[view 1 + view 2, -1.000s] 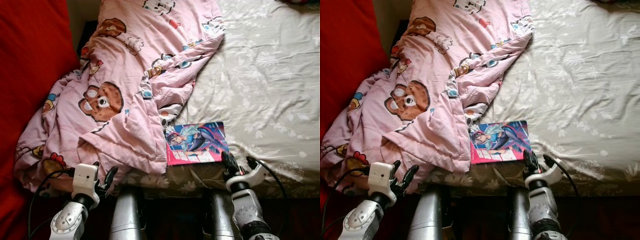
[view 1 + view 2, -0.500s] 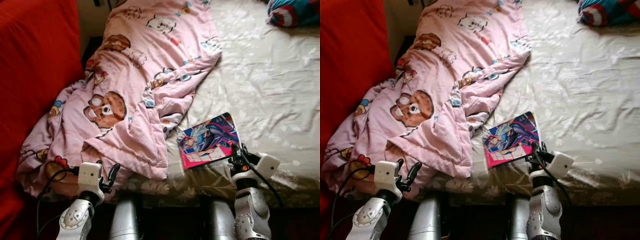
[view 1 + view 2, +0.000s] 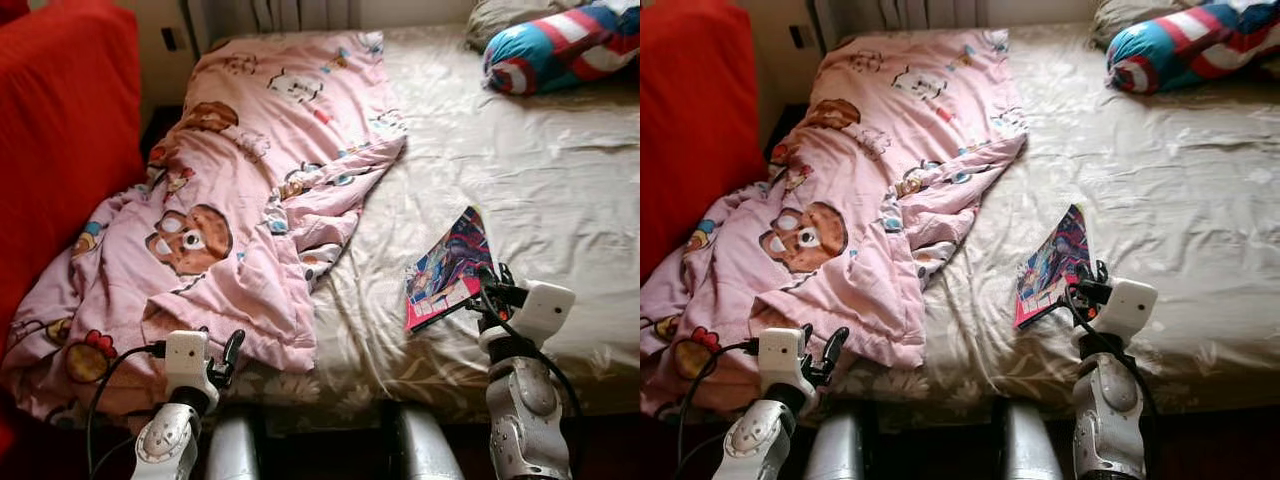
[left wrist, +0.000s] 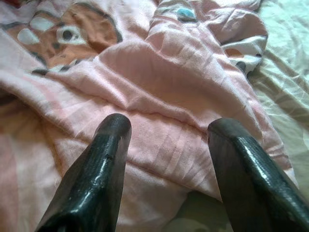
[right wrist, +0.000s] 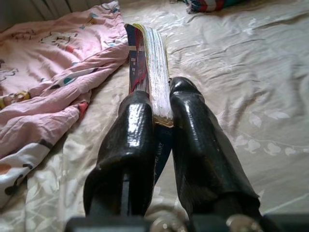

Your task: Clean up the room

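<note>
Book [image 3: 448, 268] stands tilted on edge over the bed sheet [image 3: 560, 190] in your head view, long axis running away from the right gripper [image 3: 488, 290], clear of the pink blanket [image 3: 240, 200]. Right wrist: fingers clamp its open page-edge side; no legible title. Left wrist: left gripper [image 4: 166, 159] spread wide over blanket.

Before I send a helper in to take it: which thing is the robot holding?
Above the beige bed sheet, right of the pink cartoon blanket, the right hand grips a thin comic book, tilted up on edge. Its glossy, colourful illustrated cover sets it apart.
</note>
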Tool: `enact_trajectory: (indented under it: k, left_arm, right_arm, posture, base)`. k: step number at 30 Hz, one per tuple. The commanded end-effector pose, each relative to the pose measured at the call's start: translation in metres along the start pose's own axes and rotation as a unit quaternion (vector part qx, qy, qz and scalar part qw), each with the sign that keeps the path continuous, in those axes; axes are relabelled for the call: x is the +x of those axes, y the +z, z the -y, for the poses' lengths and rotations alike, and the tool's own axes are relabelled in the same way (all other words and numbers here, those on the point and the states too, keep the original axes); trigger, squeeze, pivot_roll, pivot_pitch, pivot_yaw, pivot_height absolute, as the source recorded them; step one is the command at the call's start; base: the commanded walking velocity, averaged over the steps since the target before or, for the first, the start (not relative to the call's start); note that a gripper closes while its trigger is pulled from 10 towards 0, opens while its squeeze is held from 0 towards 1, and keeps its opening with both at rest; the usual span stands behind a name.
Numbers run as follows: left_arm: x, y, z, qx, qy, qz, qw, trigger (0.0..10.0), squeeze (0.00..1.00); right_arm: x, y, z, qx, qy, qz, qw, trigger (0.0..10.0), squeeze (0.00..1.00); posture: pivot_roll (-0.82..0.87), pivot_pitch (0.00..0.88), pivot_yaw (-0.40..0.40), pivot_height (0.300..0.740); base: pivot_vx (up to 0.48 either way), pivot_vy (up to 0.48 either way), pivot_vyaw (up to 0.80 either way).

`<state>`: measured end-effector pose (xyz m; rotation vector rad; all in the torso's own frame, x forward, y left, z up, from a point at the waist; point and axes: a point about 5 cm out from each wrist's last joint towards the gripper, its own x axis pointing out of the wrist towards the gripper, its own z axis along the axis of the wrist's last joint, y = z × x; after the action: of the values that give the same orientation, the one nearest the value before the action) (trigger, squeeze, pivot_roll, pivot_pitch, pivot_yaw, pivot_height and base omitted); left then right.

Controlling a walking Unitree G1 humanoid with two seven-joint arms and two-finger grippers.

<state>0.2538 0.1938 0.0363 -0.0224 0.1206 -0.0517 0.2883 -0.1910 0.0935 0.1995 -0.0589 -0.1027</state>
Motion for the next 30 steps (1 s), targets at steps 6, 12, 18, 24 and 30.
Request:
enact_trajectory:
  k: [6, 12, 18, 24, 30]
  left_arm:
    - [-0.011, -0.022, -0.017, -0.018, 0.042, -0.041, 0.998, 10.0, 0.00]
    - [-0.014, -0.032, -0.020, -0.018, 0.044, -0.062, 0.997, 10.0, 0.00]
    - [-0.025, -0.059, -0.027, -0.030, 0.061, -0.126, 0.990, 10.0, 0.00]
    - [-0.042, -0.084, -0.037, -0.040, 0.072, -0.205, 0.975, 10.0, 0.00]
    - [-0.060, -0.102, -0.046, -0.032, 0.086, -0.263, 0.960, 10.0, 0.00]
  right_arm:
    - [-0.001, 0.007, -0.008, -0.004, 0.013, 0.013, 1.000, 10.0, 0.00]
    - [-0.002, 0.007, -0.007, -0.006, 0.011, 0.010, 1.000, 10.0, 0.00]
    - [0.002, 0.005, -0.008, -0.016, 0.014, -0.004, 1.000, 10.0, 0.00]
    - [0.003, 0.004, -0.010, -0.015, 0.011, -0.003, 1.000, 10.0, 0.00]
    - [0.000, 0.002, -0.010, -0.017, 0.007, -0.007, 1.000, 10.0, 0.00]
  posture:
    - [-0.05, 0.055, 0.009, 0.680]
    - [-0.05, 0.048, 0.010, 0.715]
    - [-0.05, 0.065, 0.002, 0.730]
    - [-0.04, 0.074, 0.006, 0.730]
    - [-0.04, 0.087, 0.005, 0.730]
  base:
    - [0.000, 0.000, 0.00]
    - [0.000, 0.000, 0.00]
    - [0.000, 0.000, 0.00]
    - [0.000, 0.000, 0.00]
    - [0.000, 0.000, 0.00]
